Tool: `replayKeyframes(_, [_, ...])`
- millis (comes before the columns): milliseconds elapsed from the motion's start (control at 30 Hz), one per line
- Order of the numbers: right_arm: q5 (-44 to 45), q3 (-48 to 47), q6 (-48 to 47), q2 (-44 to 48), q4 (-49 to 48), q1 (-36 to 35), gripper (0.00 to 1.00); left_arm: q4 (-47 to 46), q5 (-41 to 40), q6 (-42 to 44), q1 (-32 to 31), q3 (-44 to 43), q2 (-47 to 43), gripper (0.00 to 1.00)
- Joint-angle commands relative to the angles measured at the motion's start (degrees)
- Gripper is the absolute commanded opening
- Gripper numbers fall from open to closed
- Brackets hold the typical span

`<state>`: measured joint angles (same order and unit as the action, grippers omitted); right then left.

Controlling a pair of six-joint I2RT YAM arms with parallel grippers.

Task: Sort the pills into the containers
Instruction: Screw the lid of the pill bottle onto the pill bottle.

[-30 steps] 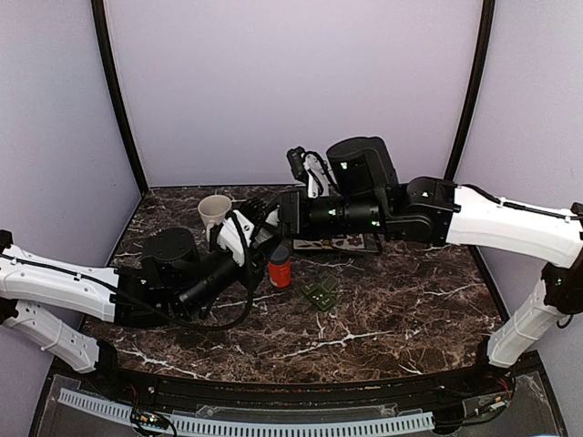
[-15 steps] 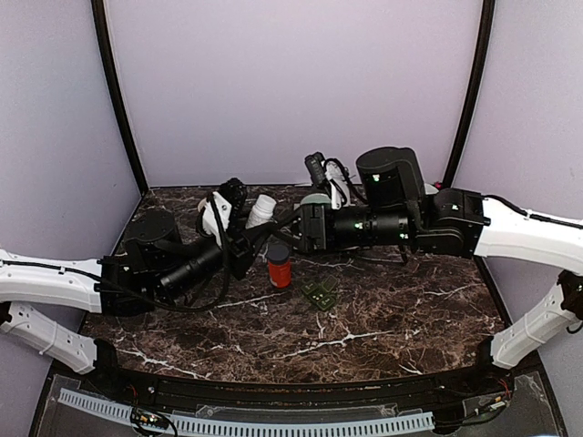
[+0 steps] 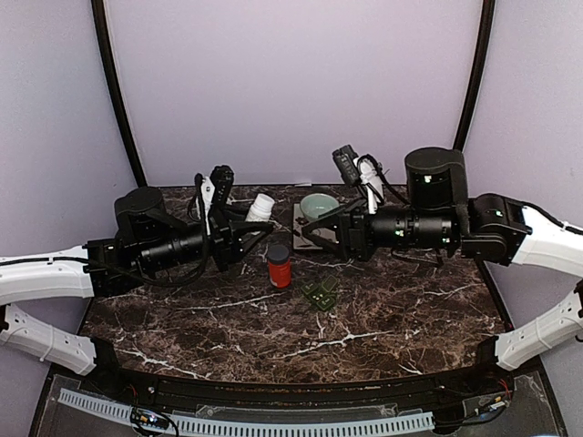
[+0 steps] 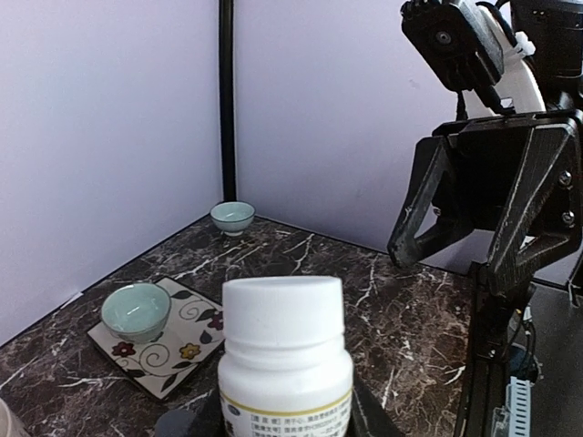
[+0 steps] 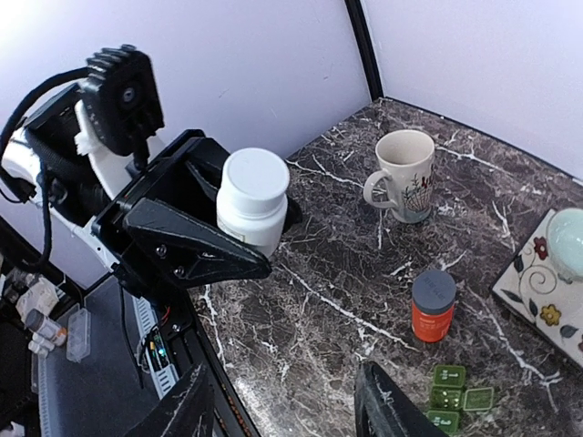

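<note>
My left gripper (image 3: 253, 222) is shut on a white pill bottle (image 3: 261, 207) with its cap on, held up above the table left of centre. The bottle fills the left wrist view (image 4: 284, 355) and also shows in the right wrist view (image 5: 252, 198). My right gripper (image 3: 306, 235) is open and empty, facing the bottle with a gap between; its fingers frame the right wrist view (image 5: 287, 405). The small dark green pill-box strip (image 3: 320, 293) lies on the table, also in the right wrist view (image 5: 454, 397). No loose pills show.
An orange bottle with a grey cap (image 3: 279, 266) stands beside the pill box. A beige mug (image 5: 401, 175) stands beyond. A patterned tray (image 4: 173, 350) holds a pale green bowl (image 4: 135, 311); another bowl (image 4: 232, 217) sits by the back wall.
The right arm has drawn away from above the orange bottle. The left gripper stayed nearly in place with the white bottle; the right gripper moved back right.
</note>
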<state>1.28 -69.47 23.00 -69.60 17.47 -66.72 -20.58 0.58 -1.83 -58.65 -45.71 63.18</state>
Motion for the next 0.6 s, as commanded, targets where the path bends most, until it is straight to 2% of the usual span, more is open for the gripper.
replayKeyframes(0, [-2.15,0.44,-7.5,2.97,-2.25,-0.17,0.54,2.67,21.35,-4.91,2.66,-4.47,1.09,0.0])
replayKeyframes(167, [-6.05,-0.45,-9.67,2.85,-2.53,-0.08,0.54,3.73,36.37,-9.18,5.03,-8.35,6.11,0.0])
replayKeyframes(267, [-7.56,-0.66,-9.91,2.51,-3.3,0.0,0.54,4.14,42.23,-11.06,5.78,-10.36,8.94,0.0])
replayKeyframes(567, [-10.59,-0.49,-8.82,2.47,-4.73,0.88,0.54,4.43,47.76,-12.34,6.18,-11.56,11.15,0.0])
